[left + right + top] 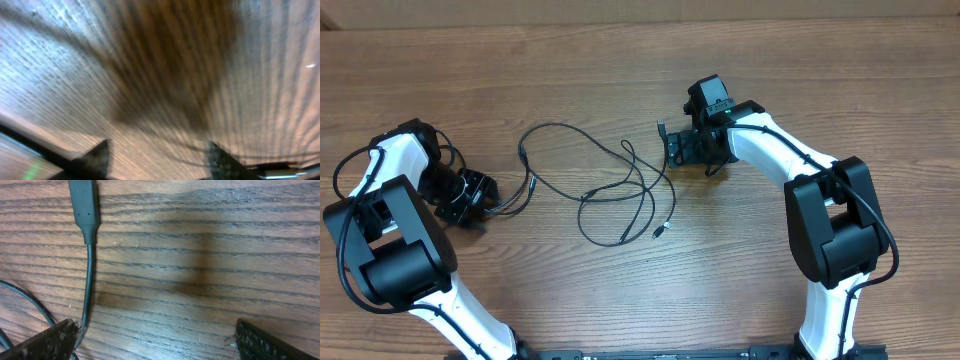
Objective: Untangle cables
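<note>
1. Several thin black cables point(588, 194) lie in loose, overlapping loops on the middle of the desk point(640, 60), between my two arms. One silver-tipped end point(660, 230) trails toward the near edge.
2. One plug point(83, 202) lies flat just ahead of my right gripper point(155, 337), and its cord runs back to touch the finger on that view's left. The jaws stand wide and hold nothing; I judge they are spread to straddle that cord.
3. My left gripper point(470, 197) sits low at the tangle's left side, near a cord end. Its wrist view is blurred: the fingers are apart, but I cannot tell whether they pinch a cord.
4. Working from opposite ends makes sense to me, since pulling apart should open the loops.
</note>
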